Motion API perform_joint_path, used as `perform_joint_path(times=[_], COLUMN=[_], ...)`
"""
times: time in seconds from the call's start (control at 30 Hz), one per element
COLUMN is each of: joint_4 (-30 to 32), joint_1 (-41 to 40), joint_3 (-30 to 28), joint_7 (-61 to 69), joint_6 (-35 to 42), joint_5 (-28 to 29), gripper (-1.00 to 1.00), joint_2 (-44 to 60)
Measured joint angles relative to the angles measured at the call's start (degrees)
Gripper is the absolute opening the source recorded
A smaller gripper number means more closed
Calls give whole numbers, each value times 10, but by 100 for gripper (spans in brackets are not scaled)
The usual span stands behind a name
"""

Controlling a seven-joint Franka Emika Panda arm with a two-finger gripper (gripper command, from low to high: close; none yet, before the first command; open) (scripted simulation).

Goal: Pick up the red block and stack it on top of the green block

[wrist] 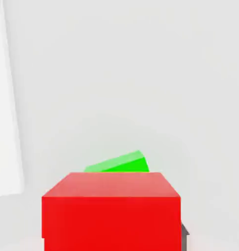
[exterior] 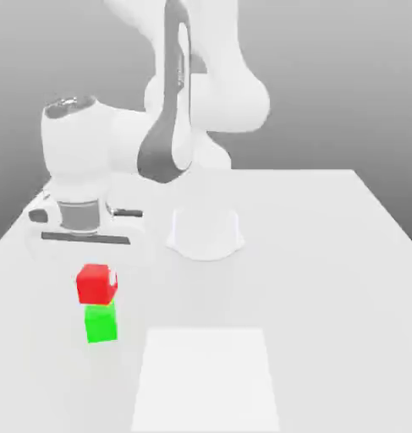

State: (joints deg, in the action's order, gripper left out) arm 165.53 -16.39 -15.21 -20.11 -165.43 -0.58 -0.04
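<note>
Item 1, the red block [exterior: 96, 283]: I log a small plain cube, bright red, matte, no markings, edges crisp. In the exterior view it sits directly above the green block, its underside at the green top face; I cannot tell whether the two touch or a thin gap remains. It is turned slightly relative to the cube below, so the outlines do not line up exactly. In the hand view the red block [wrist: 111, 211] is close to the camera, its top face a paler red than the front face.

Item 2, the green block [exterior: 101, 324]: I log a small plain cube, bright green, matte, unmarked, about the same size as the red one. It rests on the white table [exterior: 327, 279], toward the exterior view's left, near the front. In the hand view I see just a slanted green sliver [wrist: 122, 163] past the red top edge.

Item 3, the gripper [exterior: 89, 245]: it hangs above the stack, beneath the arm's wrist. I cannot tell whether it is parted or clamped.

Item 4, a pale rectangular patch [exterior: 207, 380] lies on the table beside the stack, toward the exterior view's right.
</note>
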Motion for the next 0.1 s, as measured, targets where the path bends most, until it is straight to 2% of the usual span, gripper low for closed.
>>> perform_joint_path(times=[0.03,0.1], joint_4=[-1,-1], joint_1=[-2,-1], joint_3=[6,6], joint_7=[11,11], joint_6=[-15,-15], joint_5=[-17,-17], gripper=[100,100], joint_2=[16,16])
